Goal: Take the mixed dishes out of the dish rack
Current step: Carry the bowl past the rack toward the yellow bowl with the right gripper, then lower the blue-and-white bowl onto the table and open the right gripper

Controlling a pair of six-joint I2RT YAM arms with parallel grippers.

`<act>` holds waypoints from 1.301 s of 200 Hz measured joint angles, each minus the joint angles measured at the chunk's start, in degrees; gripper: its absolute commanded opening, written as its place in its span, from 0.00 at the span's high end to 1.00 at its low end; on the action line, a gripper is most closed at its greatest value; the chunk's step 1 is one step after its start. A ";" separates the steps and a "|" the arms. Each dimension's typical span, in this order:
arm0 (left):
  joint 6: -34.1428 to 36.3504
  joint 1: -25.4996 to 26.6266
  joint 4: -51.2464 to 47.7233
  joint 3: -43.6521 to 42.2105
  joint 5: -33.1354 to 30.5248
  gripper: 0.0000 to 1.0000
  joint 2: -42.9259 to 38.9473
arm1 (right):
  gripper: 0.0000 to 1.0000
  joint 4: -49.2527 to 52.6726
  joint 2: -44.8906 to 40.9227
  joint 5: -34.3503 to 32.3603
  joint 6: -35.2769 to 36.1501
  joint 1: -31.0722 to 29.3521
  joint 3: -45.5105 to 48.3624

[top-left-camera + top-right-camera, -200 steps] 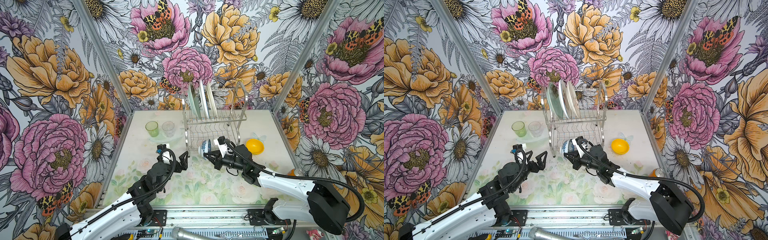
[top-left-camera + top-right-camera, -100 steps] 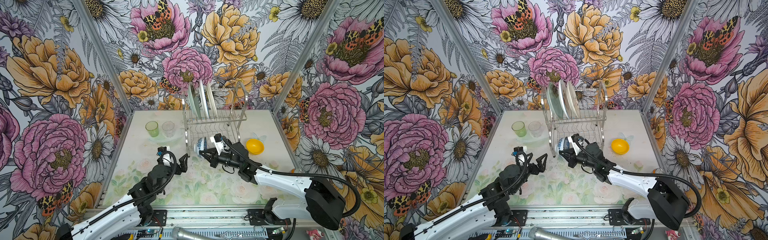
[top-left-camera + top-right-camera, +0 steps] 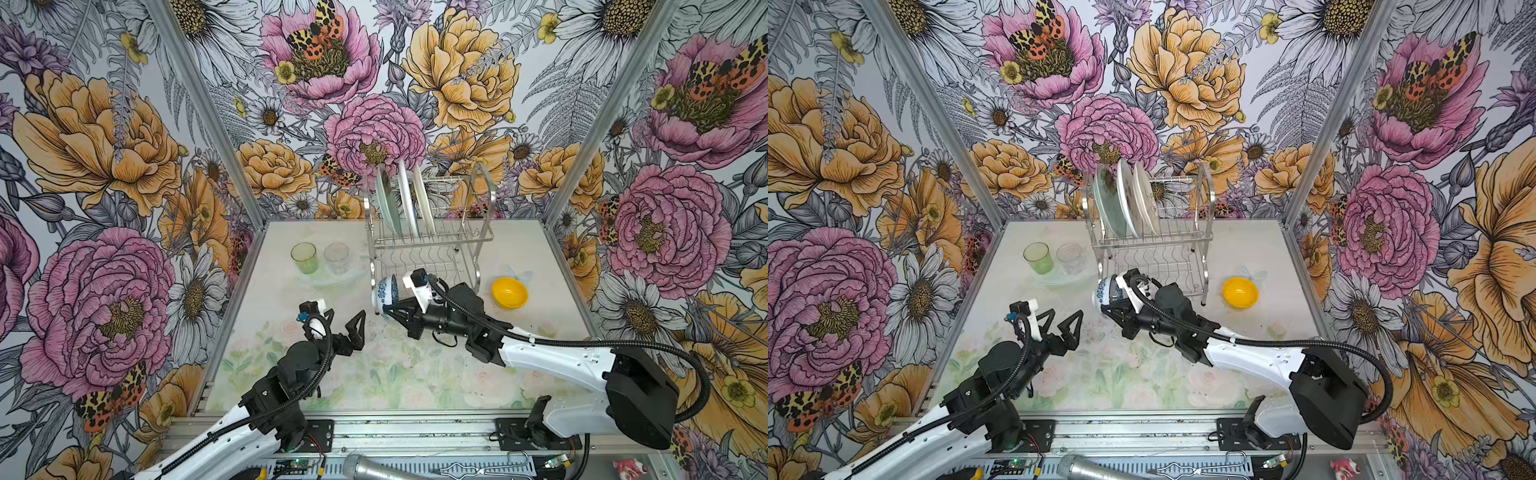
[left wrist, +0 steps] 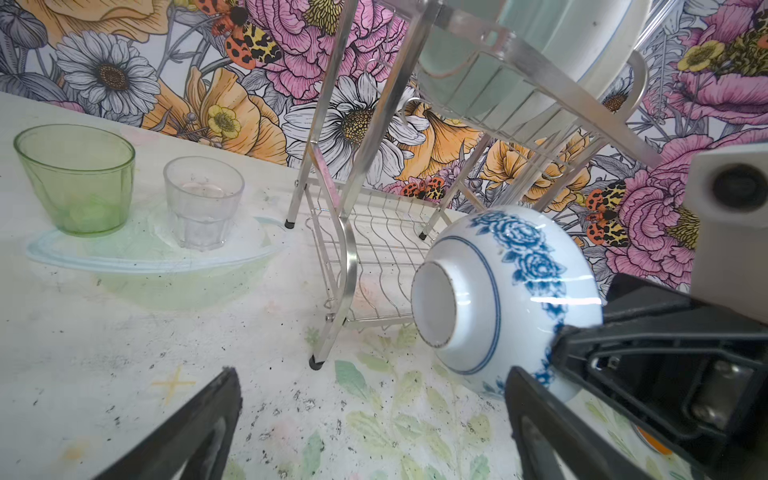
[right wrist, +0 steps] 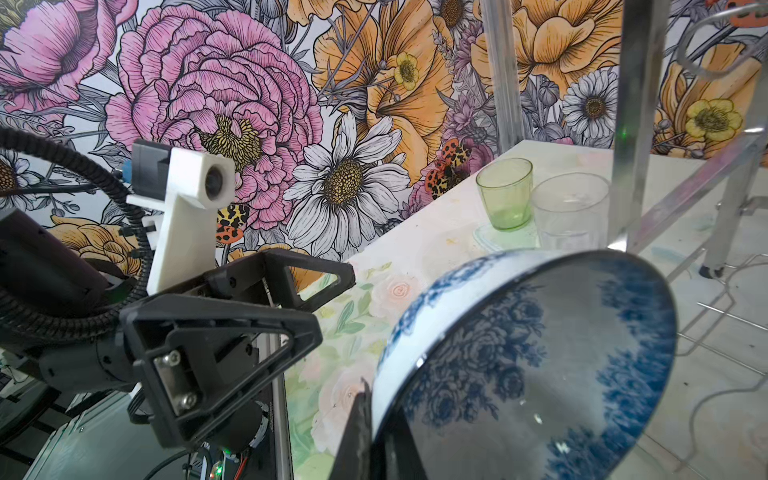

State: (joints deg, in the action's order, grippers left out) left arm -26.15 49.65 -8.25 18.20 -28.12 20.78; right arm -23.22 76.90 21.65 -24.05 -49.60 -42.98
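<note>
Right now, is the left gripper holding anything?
No: the left gripper stands open with nothing between its jaws; the blue-and-white bowl is in the right gripper.

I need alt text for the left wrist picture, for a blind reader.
The right gripper, jaws shut on the rim, holds a blue-and-white bowl on its side beside the dish rack. A green tumbler and a clear tumbler stand on the table; plates sit in the rack's upper tier.
</note>
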 measured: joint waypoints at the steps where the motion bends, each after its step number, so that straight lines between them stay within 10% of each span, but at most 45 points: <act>1: -0.02 0.00 -0.09 -0.02 -0.02 0.01 -0.09 | 1.00 0.07 -0.02 0.00 0.04 0.00 0.00; 91: -0.07 0.00 -3.50 -2.38 -2.38 0.01 -6.78 | 1.00 15.69 -21.75 -8.15 3.80 0.83 10.43; 146: 0.13 -0.52 -1.03 -3.17 -2.23 0.01 -4.48 | 1.00 26.05 -32.48 -16.59 1.31 13.53 14.23; 260: 4.09 -6.08 5.49 -3.28 2.51 0.01 3.54 | 1.00 42.86 -30.95 -29.53 1.22 25.05 7.65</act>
State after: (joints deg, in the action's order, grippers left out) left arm -22.06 43.57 -2.76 14.92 -25.61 24.32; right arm 19.64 45.95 -7.88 -22.83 -24.56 -35.33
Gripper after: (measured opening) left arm 0.987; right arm 0.078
